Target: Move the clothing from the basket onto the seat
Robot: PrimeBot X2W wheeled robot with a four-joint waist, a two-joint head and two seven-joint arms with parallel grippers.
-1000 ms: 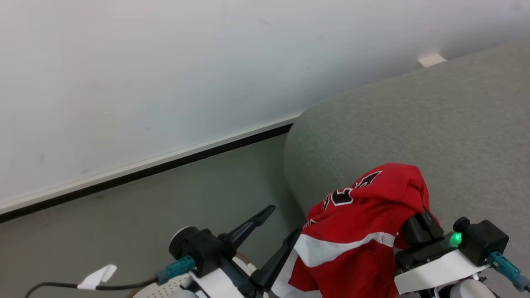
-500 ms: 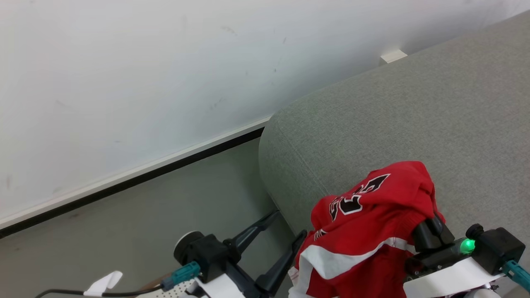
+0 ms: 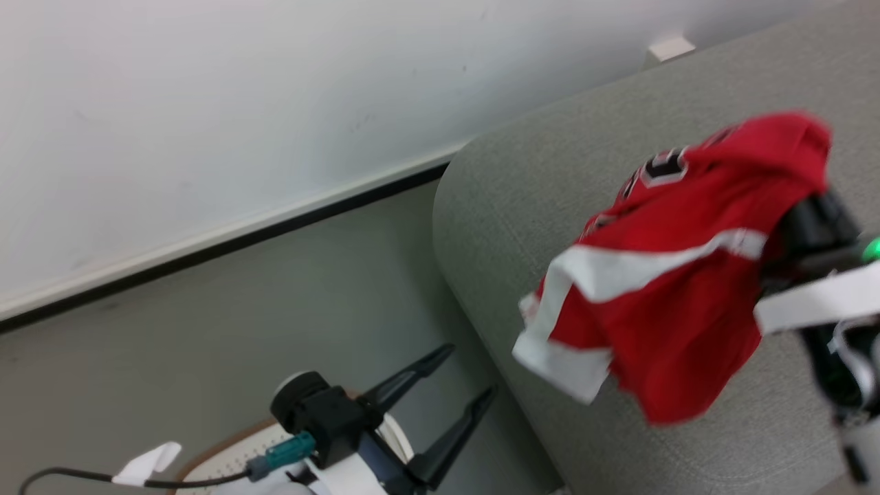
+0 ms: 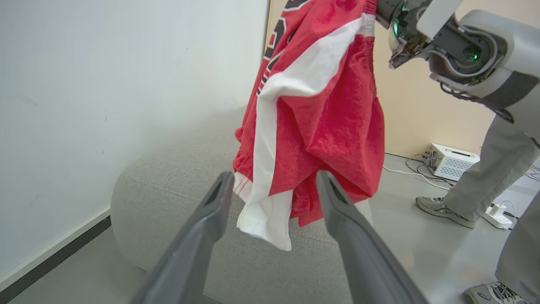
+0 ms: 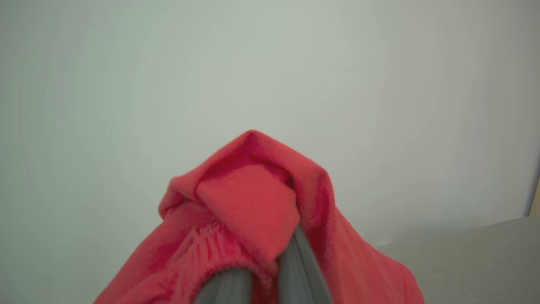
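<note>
The red jersey (image 3: 687,275) with white trim hangs bunched in the air over the grey sofa (image 3: 550,179), clear of its top. My right gripper (image 3: 797,213) is shut on its upper folds, fingertips buried in the cloth. In the right wrist view the jersey (image 5: 253,202) drapes over my right gripper (image 5: 270,274). My left gripper (image 3: 447,378) stands open and empty, low beside the sofa's end, above the basket (image 3: 220,454). From the left wrist, the jersey (image 4: 320,105) dangles beyond my open left gripper (image 4: 274,185), above the sofa (image 4: 177,190).
A white wall with a dark baseboard (image 3: 240,237) runs behind the sofa, with grey floor (image 3: 206,330) between. A person's legs (image 4: 493,169) stand right of the sofa, next to a white box (image 4: 449,160) and cables on the floor.
My right gripper has carried the jersey up and to the right, out over the sofa, and the cloth swings loose. The left gripper stayed low and open. The camera shifted a little.
</note>
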